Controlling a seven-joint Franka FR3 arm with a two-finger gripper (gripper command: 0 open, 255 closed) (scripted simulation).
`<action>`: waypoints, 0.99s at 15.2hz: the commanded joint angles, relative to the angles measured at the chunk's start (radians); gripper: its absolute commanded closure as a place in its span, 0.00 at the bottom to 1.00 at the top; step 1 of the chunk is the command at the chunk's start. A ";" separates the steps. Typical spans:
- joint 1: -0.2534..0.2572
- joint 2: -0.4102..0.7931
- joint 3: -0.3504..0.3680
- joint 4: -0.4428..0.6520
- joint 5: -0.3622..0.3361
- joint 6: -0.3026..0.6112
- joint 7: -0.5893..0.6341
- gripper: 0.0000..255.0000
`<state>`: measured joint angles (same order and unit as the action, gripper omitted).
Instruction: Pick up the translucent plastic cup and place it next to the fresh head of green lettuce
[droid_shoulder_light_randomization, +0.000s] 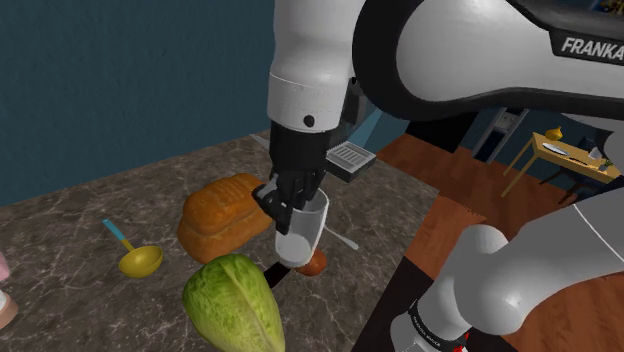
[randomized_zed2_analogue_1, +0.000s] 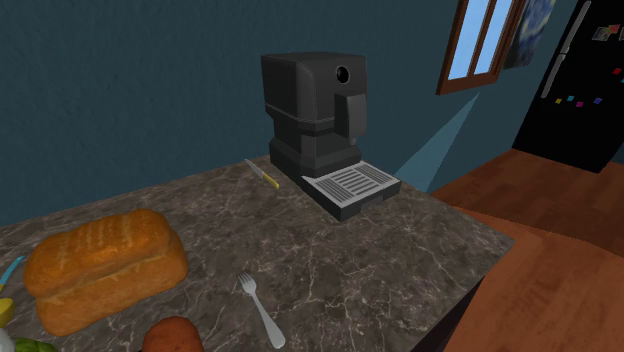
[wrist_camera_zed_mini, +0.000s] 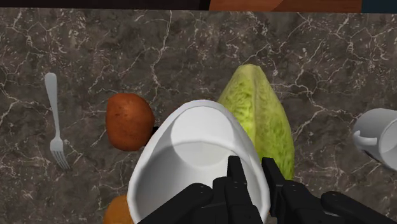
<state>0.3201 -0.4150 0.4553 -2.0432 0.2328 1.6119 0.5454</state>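
My black gripper (droid_shoulder_light_randomization: 291, 203) is shut on the rim of a pale, whitish cup (droid_shoulder_light_randomization: 301, 233) and holds it, slightly tilted, just above the dark marble counter (droid_shoulder_light_randomization: 120, 200). In the wrist view the cup (wrist_camera_zed_mini: 194, 159) hangs mouth-up below the gripper (wrist_camera_zed_mini: 252, 181), its wall clasped between the two fingers. The green lettuce head (wrist_camera_zed_mini: 262, 118) lies on the counter right beside the cup. In the shoulder view the lettuce (droid_shoulder_light_randomization: 233, 305) lies at the counter's near edge, just left of and below the cup.
A bread loaf (droid_shoulder_light_randomization: 224, 214) lies behind the cup, a brown potato (wrist_camera_zed_mini: 129, 121) and a fork (wrist_camera_zed_mini: 55, 119) to one side. A yellow spoon (droid_shoulder_light_randomization: 139, 261) and a white mug (wrist_camera_zed_mini: 379, 137) lie nearby. A coffee machine (randomized_zed2_analogue_1: 312, 110) stands at the back beside a small knife (randomized_zed2_analogue_1: 263, 175).
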 joint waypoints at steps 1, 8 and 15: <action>0.015 0.011 0.040 0.017 0.013 0.003 0.055 1.00; 0.053 0.098 0.188 0.113 0.021 0.022 0.248 1.00; 0.086 0.269 0.362 0.265 -0.054 0.044 0.480 1.00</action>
<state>0.4014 -0.1711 0.7946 -1.7970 0.1936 1.6509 0.9930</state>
